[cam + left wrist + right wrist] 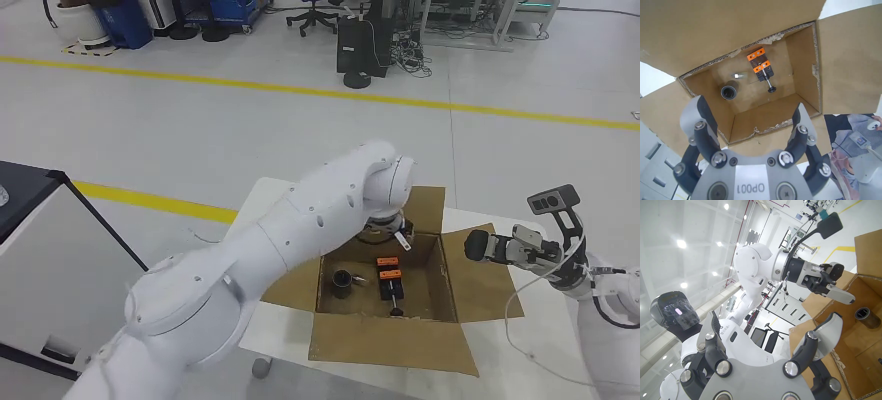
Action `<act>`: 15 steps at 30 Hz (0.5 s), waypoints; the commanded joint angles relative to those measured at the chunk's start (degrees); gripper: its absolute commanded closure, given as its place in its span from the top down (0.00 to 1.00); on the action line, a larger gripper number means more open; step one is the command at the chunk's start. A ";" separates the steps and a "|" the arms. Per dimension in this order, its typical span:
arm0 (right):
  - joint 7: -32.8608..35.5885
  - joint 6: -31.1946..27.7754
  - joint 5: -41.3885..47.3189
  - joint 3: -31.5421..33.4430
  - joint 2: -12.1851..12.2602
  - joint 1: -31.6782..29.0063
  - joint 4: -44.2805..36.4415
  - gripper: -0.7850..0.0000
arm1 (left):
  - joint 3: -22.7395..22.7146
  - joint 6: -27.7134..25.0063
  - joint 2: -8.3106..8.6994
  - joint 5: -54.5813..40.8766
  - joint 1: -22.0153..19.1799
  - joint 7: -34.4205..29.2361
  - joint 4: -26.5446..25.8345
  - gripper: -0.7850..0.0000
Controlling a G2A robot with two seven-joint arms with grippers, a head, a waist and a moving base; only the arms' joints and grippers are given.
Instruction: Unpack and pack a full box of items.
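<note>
The white surface [288,330] carries one open brown cardboard box [390,345], its flaps spread outward.

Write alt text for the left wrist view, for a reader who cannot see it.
The open left claw hangs above an open cardboard box. On its floor lie an orange-and-black vise, a dark cylinder and a small metal fitting.

Left gripper [750,103] points down, jaws spread wide; right gripper [774,314] aims sideways, jaws also apart
</note>
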 commanded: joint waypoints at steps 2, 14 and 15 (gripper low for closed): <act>0.00 0.00 0.00 0.00 0.00 0.00 0.00 1.00 | -4.95 0.92 4.64 0.66 3.70 0.92 -9.07 1.00; 0.00 0.00 0.00 0.00 0.00 0.00 0.00 1.00 | -24.44 -0.04 17.06 6.23 25.33 -0.04 -40.66 1.00; 0.00 0.00 0.00 0.00 0.00 0.00 0.00 1.00 | -24.44 -0.04 17.06 6.23 25.33 -0.04 -40.66 1.00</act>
